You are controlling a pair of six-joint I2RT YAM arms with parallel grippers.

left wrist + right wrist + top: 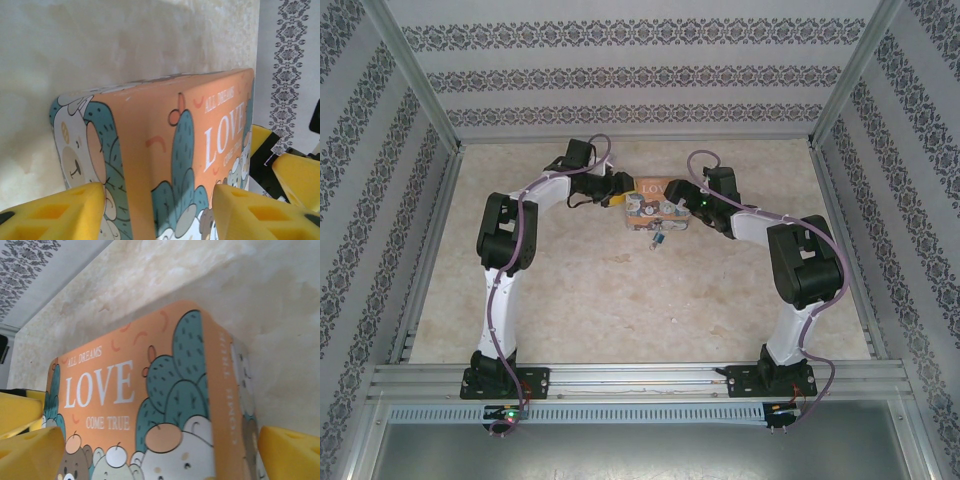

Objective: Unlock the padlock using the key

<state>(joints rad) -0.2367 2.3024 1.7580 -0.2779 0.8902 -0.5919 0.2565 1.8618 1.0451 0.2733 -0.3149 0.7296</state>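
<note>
On mottled beige tabletop (620,300), patterned walls (620,75) around: left gripper (157,190), right gripper (160,435) straddle tin (115,385); clamping unclear.

Probably a robotics lab test cell: silvery aluminium-profile frame (418,85), walls of grey floral-striped wallpaper panels (640,72) (homely dressing, not a home), beige marbled tabletop (620,300), slotted metal mounting rail (640,378).

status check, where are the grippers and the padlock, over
Left gripper and right gripper each straddle the LOVE tin, grip unclear. Padlock sits at the tin's near side, not held. Tin right behind it.
</note>
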